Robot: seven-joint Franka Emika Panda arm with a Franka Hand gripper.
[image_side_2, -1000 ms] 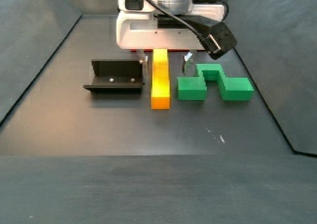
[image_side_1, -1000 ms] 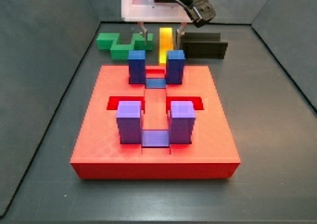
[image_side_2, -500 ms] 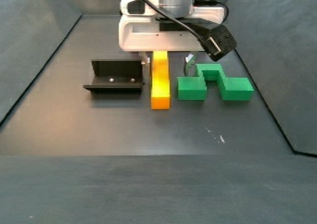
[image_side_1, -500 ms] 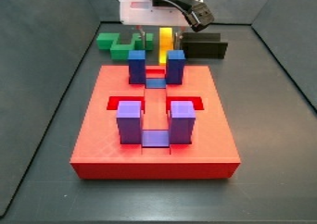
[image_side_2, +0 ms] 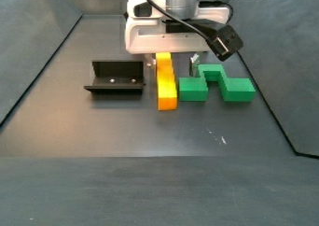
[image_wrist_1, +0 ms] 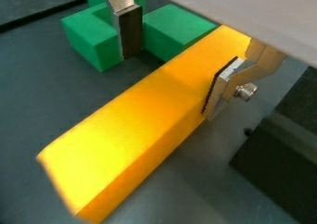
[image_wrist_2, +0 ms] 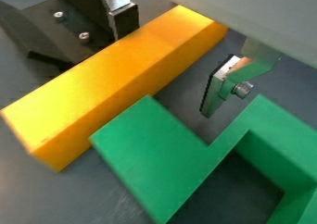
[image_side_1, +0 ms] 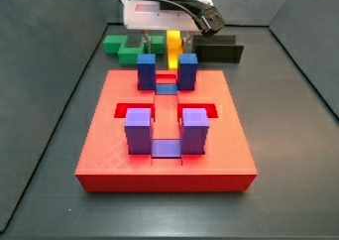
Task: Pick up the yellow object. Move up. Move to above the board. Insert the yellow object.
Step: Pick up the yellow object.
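The gripper (image_side_2: 171,54) is sitting low over the far end of the yellow bar (image_side_2: 166,81), w/ the jaws straddling it across its narrow width. In both wrist views one silver finger (image_wrist_1: 126,26) is standing on one long side of the bar (image_wrist_1: 143,126) and the other finger (image_wrist_1: 229,81) on the opposite side, the pads looking right at the faces or just shy of them; they're not pressing yet, gripper still open. The bar's long axis is running near-to-far on the counter (image_side_2: 137,164), at right angles to the jaw closing line, which is what the pick needs. In a side view the bar is lying btwn the black block (image_side_2: 115,79) on its left and the green zigzag block (image_side_2: 214,84) on its right, the green one just beside it. In a wrist view the green block (image_wrist_2: 223,163) is crowding that side's finger (image_wrist_2: 231,80), so clearance there is looking tight. The red board (image_side_1: 166,135) w/ its blue posts (image_side_1: 167,69) and purple posts (image_side_1: 166,127) is sitting close to the bar's end; from that view the bar (image_side_1: 173,42) is behind the blue pair, so the carry still lies ahead. Judging lift not yet begun.
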